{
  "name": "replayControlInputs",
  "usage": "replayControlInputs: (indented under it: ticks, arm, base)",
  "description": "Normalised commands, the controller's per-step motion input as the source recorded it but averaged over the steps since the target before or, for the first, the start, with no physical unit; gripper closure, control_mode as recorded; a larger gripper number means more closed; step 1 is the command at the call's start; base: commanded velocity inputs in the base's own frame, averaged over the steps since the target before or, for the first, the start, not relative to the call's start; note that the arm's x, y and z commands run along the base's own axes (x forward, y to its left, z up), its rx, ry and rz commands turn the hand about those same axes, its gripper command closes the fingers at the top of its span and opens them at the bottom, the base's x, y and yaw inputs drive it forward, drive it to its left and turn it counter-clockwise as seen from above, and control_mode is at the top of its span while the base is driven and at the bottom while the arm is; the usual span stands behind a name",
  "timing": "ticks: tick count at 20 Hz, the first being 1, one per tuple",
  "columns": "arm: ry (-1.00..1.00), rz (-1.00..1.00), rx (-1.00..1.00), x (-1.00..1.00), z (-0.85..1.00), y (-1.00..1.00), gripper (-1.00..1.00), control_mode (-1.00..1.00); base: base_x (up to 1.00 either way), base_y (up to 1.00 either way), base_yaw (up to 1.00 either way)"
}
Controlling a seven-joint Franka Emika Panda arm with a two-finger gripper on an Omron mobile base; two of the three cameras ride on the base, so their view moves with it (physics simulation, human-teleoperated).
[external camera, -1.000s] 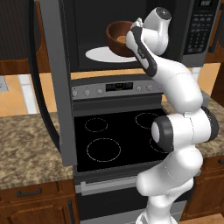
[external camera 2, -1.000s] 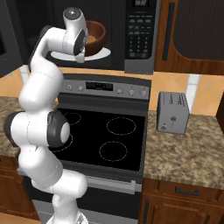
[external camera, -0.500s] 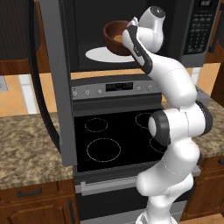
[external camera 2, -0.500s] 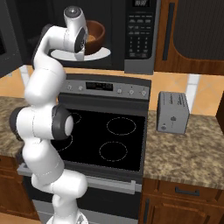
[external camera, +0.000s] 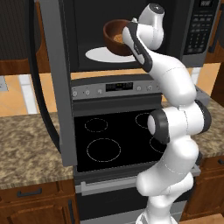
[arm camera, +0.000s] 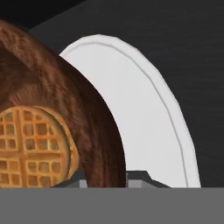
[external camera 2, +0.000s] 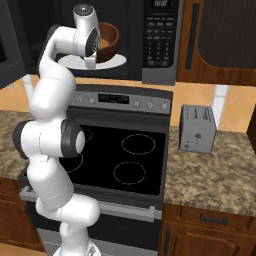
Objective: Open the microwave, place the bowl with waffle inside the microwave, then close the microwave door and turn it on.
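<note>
Both base cams sit behind the arm, left and right, looking forward and down, sharing the stove (external camera: 118, 140), the open microwave (external camera 2: 160, 45) and the bowl (external camera: 117, 37), while the hand cam is jammed right up against the bowl's rim and the turntable plate (arm camera: 144, 118).

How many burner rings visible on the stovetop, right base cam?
4. On the stove: rear right, front right, and two on the left, partly behind the arm: rear, front. More may be hidden behind the arm.
</note>
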Motion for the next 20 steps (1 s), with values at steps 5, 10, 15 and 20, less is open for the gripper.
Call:
replayControlInputs:
  ticks: [5,10,15,20]
  arm:
    - [-0.03,-0.01,0.00,0.02,-0.06,0.04,1.00,-1.00]
    - [0.00,0.00,0.00,0.00,0.00,0.00,-1.00,-1.00]
    - [0.00,0.00,0.00,0.00,0.00,0.00,-1.00,-1.00]
    - [-0.02,0.00,0.00,-0.04,0.00,0.00,-1.00,-1.00]
  base:
    - [0.00,0.00,0.00]
    - [0.00,0.00,0.00]
    - [0.00,0.00,0.00]
    - [0.00,0.00,0.00]
